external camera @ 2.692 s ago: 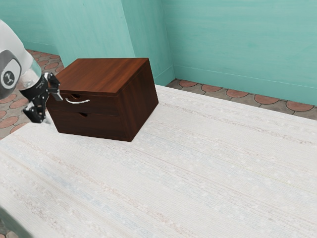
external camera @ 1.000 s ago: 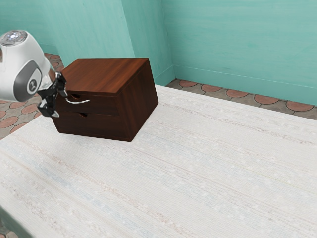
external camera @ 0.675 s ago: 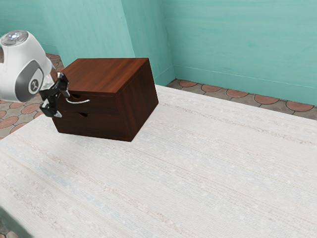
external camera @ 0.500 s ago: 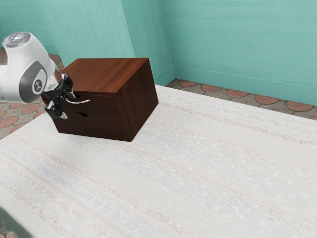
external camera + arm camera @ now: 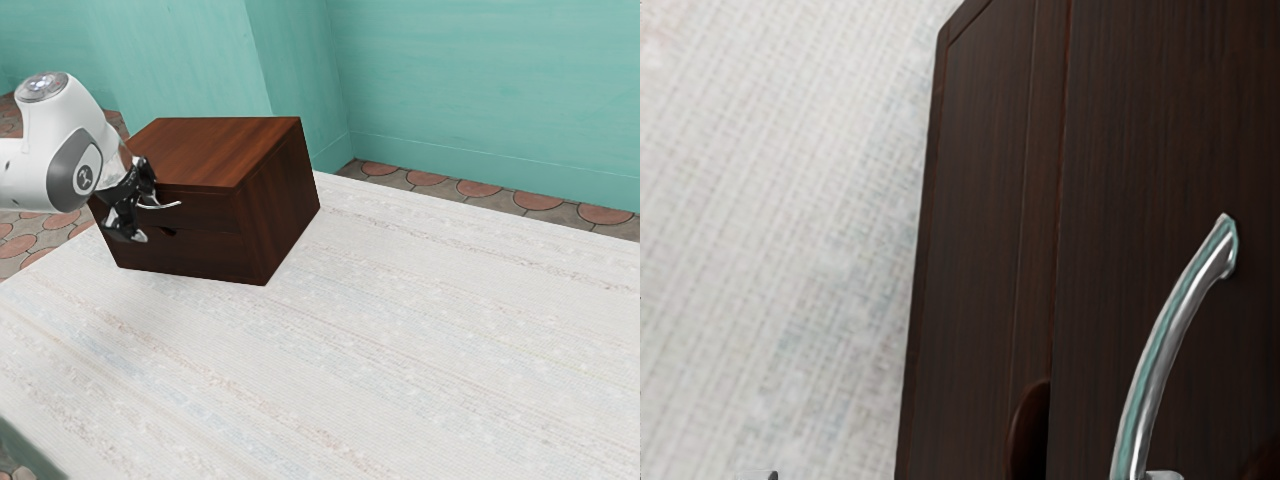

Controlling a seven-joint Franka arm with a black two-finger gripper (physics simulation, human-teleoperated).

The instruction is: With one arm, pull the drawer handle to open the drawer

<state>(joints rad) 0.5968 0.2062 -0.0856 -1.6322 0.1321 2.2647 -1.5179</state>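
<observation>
Cabinet point(image 5: 215, 150) of dark wood stands at the far end of the pale table point(image 5: 400, 340), with a teal wall point(image 5: 450, 70) behind it. Its front holds two drawers. The upper drawer point(image 5: 205, 208) carries a curved silver handle point(image 5: 160, 205), and its face lies flush with the lower drawer point(image 5: 195, 248), so it reads as closed. The white arm point(image 5: 60, 150) reaches the cabinet's front from the exterior view's left, cut off at that edge. The black gripper point(image 5: 140, 210) sits at the handle's end nearest the arm. Its fingers stand apart, one above that end and one below, so the gripper is not closed; whether either finger touches the metal is hard to make out, since the dark gripper blends into the dark wood.

From the wrist, the handle point(image 5: 1170, 350) arcs off the cabinet front, its near end cut off at the picture's edge. Beside it, the lower drawer's finger notch point(image 5: 1028, 432) is partly cut off too. Past the cabinet's corner lies the table point(image 5: 770, 250).
</observation>
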